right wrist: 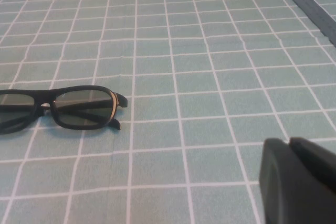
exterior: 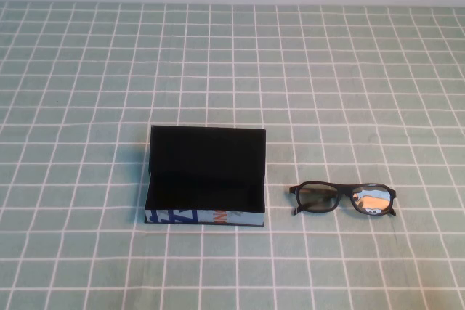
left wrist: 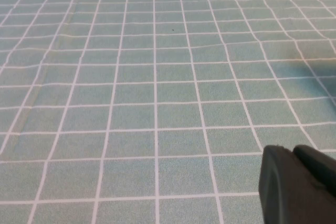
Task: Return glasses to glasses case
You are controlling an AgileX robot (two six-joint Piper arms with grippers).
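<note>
The glasses case [exterior: 205, 217] lies open on the green checked cloth, lid standing up at the back, light blue printed edge toward me, black inside empty. The black-framed glasses [exterior: 347, 195] lie on the cloth to the right of the case, arms folded in and one lens reflecting. The glasses also show in the right wrist view [right wrist: 79, 91]. My left gripper [left wrist: 293, 150] is shut and empty over bare cloth. My right gripper [right wrist: 289, 141] is shut and empty. Neither gripper shows in the high view.
A green cloth with a white grid [exterior: 232, 70] covers the table up to a pale wall at the back. A dark strip [right wrist: 310, 3] runs along the cloth's edge in the right wrist view.
</note>
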